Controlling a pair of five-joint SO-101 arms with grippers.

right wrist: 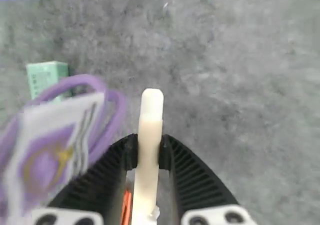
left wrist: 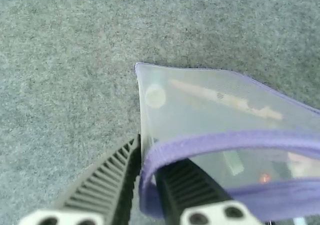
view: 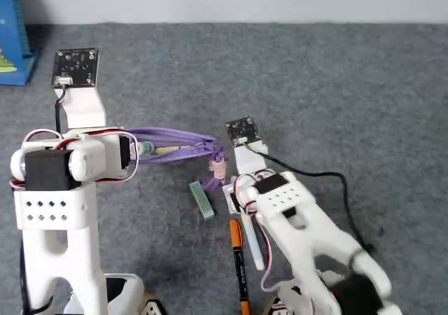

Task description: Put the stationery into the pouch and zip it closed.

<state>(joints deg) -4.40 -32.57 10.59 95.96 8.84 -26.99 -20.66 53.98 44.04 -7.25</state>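
Observation:
The clear pouch (view: pixel 178 150) with purple edging hangs above the grey mat. My left gripper (view: pixel 137 150) is shut on its purple rim (left wrist: pixel 150 160). Inside the pouch (left wrist: pixel 210 115) lies a pale pencil-like stick (left wrist: pixel 225 100). My right gripper (right wrist: pixel 149 152) is shut on a cream-white pen (right wrist: pixel 150 130), close to the pouch's paper tag and purple loop (right wrist: pixel 57 140). In the high view this gripper (view: pixel 234 192) sits just below the pouch's right end, with the white pen (view: pixel 255 245) running back under the arm. A green eraser (view: pixel 202 199) and an orange pen (view: pixel 239 266) lie on the mat.
A blue box (view: pixel 14 31) stands at the far left edge. The green eraser (right wrist: pixel 45 77) lies on the mat just left of the right gripper. Grey mat (view: pixel 336 91) stretches open to the right and back.

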